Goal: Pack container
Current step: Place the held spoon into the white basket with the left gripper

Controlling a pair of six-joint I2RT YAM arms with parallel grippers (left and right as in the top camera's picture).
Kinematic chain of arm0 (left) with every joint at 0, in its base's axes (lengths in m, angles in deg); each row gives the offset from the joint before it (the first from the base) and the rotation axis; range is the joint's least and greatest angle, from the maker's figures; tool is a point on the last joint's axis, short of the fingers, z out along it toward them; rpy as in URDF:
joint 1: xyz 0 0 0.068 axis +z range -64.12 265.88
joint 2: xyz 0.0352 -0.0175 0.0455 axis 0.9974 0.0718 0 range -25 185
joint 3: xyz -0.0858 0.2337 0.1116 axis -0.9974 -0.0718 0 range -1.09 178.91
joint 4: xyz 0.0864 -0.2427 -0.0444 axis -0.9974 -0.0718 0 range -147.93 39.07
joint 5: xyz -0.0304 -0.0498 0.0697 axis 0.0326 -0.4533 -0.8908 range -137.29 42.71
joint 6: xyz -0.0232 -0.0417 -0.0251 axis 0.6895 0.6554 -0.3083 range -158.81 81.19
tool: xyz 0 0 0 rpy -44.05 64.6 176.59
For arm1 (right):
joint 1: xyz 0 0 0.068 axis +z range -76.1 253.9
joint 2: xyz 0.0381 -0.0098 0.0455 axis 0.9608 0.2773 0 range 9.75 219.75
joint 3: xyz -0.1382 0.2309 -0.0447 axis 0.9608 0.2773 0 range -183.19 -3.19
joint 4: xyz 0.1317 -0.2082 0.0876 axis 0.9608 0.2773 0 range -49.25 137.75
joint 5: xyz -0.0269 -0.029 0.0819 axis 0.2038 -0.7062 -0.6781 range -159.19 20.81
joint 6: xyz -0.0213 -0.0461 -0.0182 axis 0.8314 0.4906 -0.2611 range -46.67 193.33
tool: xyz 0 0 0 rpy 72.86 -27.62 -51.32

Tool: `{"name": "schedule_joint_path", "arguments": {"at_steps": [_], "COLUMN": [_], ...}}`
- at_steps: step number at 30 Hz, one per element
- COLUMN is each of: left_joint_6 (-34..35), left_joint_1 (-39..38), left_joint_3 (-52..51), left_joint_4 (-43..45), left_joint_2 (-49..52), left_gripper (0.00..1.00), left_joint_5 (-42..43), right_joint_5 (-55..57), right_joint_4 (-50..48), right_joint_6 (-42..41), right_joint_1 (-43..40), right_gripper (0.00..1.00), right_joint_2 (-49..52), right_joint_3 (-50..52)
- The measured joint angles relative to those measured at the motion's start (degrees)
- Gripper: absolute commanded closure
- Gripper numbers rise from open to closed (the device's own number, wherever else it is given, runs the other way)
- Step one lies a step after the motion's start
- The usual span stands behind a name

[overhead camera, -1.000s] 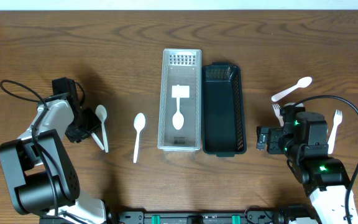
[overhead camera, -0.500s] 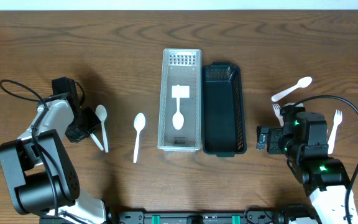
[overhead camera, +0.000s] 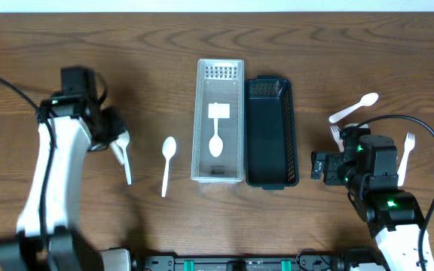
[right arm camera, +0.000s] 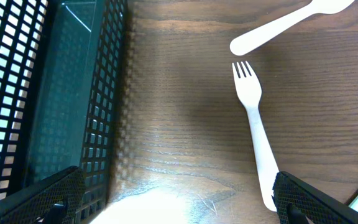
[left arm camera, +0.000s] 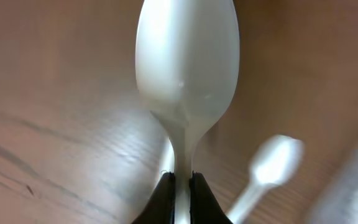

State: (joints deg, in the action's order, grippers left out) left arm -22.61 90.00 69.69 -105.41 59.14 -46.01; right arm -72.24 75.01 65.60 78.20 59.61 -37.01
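Observation:
My left gripper [overhead camera: 111,135] is shut on the handle of a white plastic spoon [overhead camera: 124,158], whose bowl fills the left wrist view [left arm camera: 186,68]; it is lifted off the table. A second white spoon [overhead camera: 167,164] lies on the table left of the clear basket [overhead camera: 202,120], which holds a white spoon [overhead camera: 217,129]. A black basket [overhead camera: 271,177] stands beside it, empty. My right gripper [overhead camera: 324,167] is open and empty, right of the black basket [right arm camera: 73,93]. A white fork [right arm camera: 257,134] lies just by its right finger.
Right of the baskets lie a white spoon [overhead camera: 354,108] and another white fork [overhead camera: 406,156]. The spoon also shows in the right wrist view [right arm camera: 284,25]. Bare wooden table surrounds the baskets.
My left arm has risen and swung up and away from the table, carrying the spoon by its handle. The right arm has not moved.

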Motion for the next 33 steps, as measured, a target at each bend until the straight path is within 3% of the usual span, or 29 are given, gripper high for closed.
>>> {"name": "schedule_joint_path", "arguments": {"at_steps": [5,12,26,30,32,33], "left_joint_6": [-1.2,-1.0,0.7,-0.9,-1.9,-2.5], "left_joint_1": [-15.5,-33.8,-38.5,-38.5,-38.5,-38.5], "left_joint_3": [5.4,6.0,6.0,6.0,6.7,7.6], "left_joint_4": [-2.1,4.2,11.2,10.8,9.0,7.3], "left_joint_2": [-6.3,-2.1,19.6,19.8,19.6,19.4], "left_gripper": [0.94,0.94,0.92,0.56,0.27,0.21], "left_joint_5": [-0.2,-1.6,-2.0,-2.1,-2.2,-2.4], "right_joint_5": [0.0,0.0,0.0,0.0,0.0,0.0], "right_joint_4": [-0.2,-0.2,-0.2,0.0,0.2,0.3], "right_joint_6": [-0.2,-0.4,-0.4,-0.4,-0.4,-0.4], "right_joint_1": [0.0,0.0,0.0,0.0,0.0,0.0], "right_gripper": [0.01,0.01,0.01,0.01,0.01,0.01], "right_joint_2": [0.0,0.0,0.0,0.0,0.0,0.0], "right_joint_3": [0.0,0.0,0.0,0.0,0.0,0.0]}}
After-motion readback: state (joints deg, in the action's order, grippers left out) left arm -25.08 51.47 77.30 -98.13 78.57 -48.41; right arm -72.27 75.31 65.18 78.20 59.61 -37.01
